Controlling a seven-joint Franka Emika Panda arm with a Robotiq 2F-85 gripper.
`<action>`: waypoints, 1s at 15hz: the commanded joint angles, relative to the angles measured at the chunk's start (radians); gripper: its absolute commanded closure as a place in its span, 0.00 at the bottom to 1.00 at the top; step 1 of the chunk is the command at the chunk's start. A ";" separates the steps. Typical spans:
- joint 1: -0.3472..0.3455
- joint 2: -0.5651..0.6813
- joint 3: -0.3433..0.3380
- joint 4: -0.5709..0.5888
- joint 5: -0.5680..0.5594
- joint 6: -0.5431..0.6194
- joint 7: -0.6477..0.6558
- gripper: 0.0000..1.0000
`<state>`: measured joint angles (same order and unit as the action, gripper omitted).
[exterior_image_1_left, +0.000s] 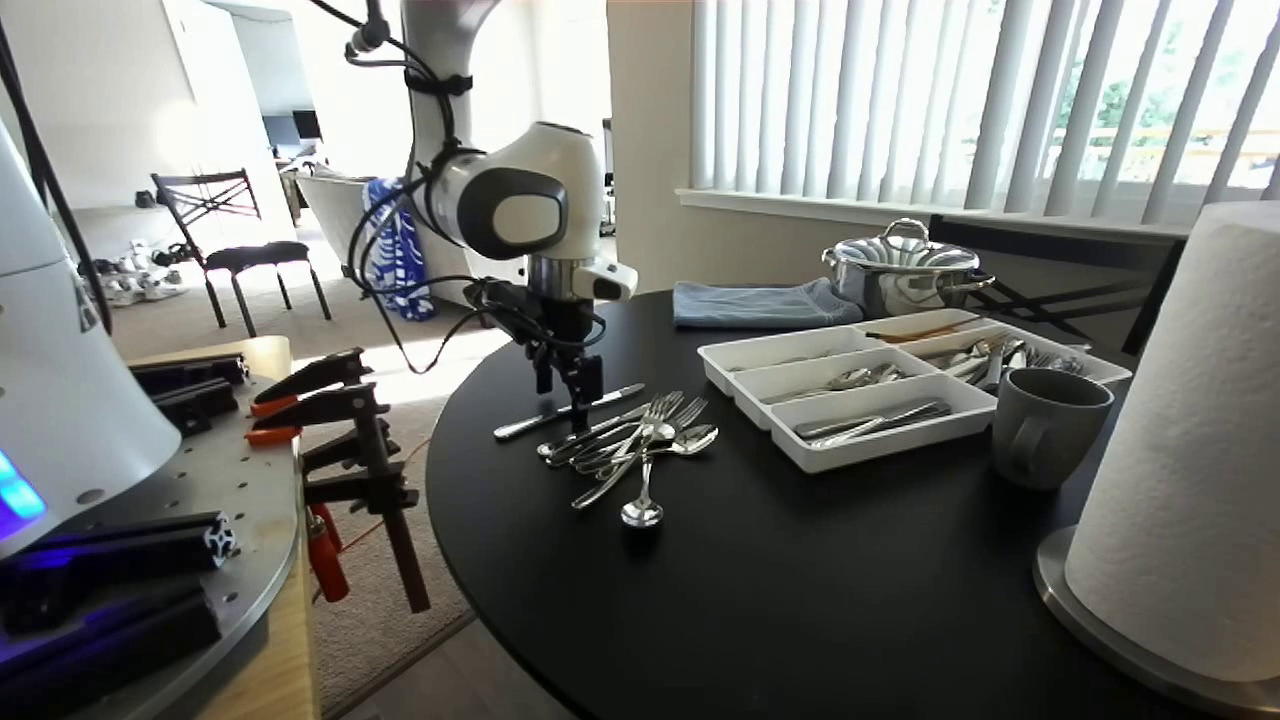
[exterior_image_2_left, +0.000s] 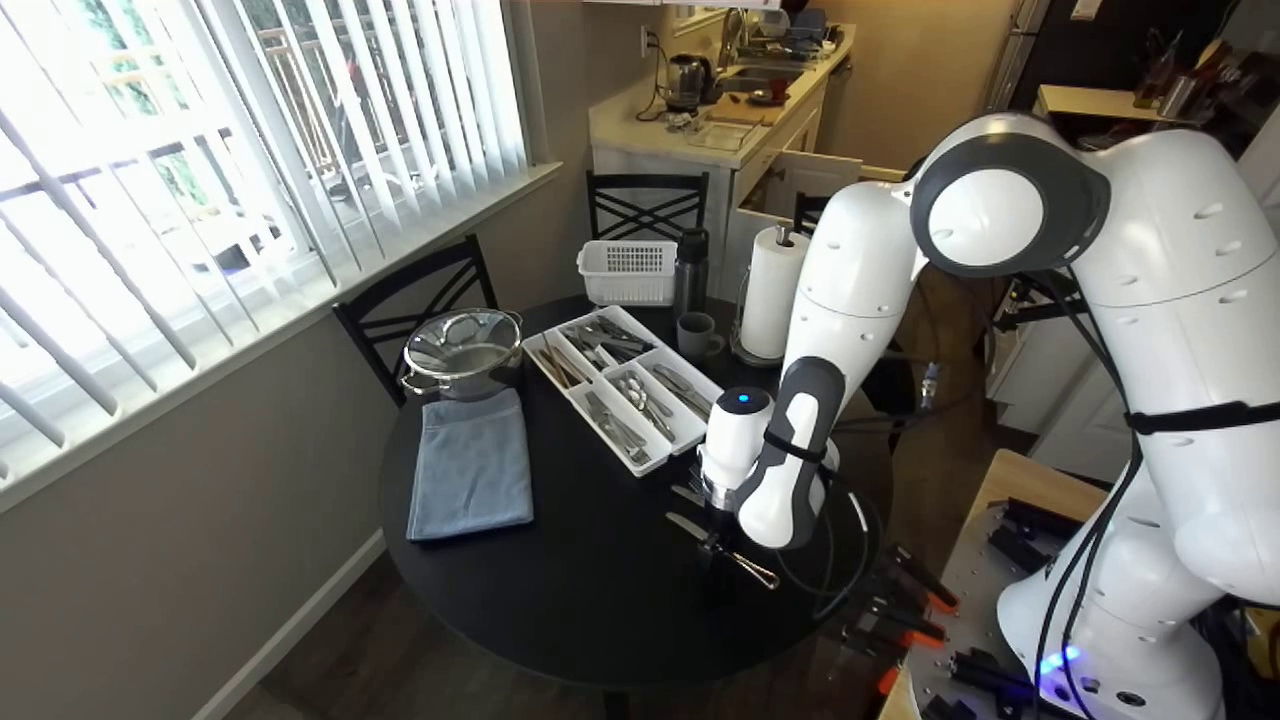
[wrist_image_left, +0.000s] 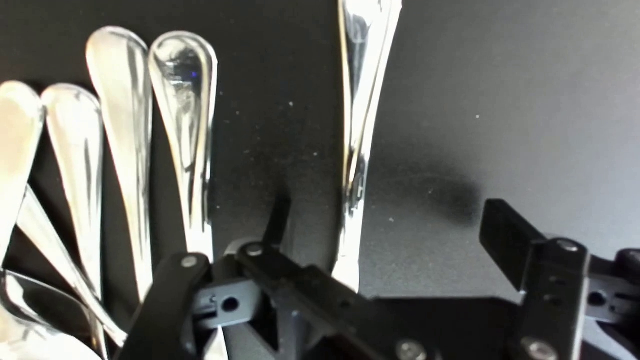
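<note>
My gripper (wrist_image_left: 387, 212) is open and empty, pointing down close above the black table (exterior_image_1_left: 800, 570). A silver knife (wrist_image_left: 360, 100) lies on the table between the two fingers in the wrist view, nearer the left finger; neither finger visibly touches it. The knife shows in both exterior views (exterior_image_1_left: 520, 428) (exterior_image_2_left: 688, 526), partly hidden by the gripper (exterior_image_1_left: 568, 400) (exterior_image_2_left: 712, 555). Beside it is a loose pile of silver forks and spoons (exterior_image_1_left: 650, 440), whose handles (wrist_image_left: 120, 75) fill the left of the wrist view. In an exterior view the arm hides most of the pile.
A white divided tray (exterior_image_1_left: 900, 442) with sorted cutlery stands near the pile. A grey mug (exterior_image_1_left: 1045, 430), a paper towel roll (exterior_image_1_left: 1180, 450), a steel pot (exterior_image_2_left: 470, 365), a blue cloth (exterior_image_2_left: 470, 470), a white basket (exterior_image_2_left: 630, 275) and a dark bottle (exterior_image_2_left: 690, 272) also stand on the table.
</note>
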<state>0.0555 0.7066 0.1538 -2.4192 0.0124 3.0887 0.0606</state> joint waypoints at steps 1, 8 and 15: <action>0.002 -0.004 -0.003 -0.007 0.013 -0.013 -0.005 0.35; 0.108 -0.059 -0.062 -0.022 0.009 -0.022 0.029 0.81; 0.330 -0.117 -0.210 -0.016 -0.014 -0.069 0.086 0.98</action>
<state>0.3137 0.6397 -0.0022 -2.4164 0.0124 3.0616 0.1094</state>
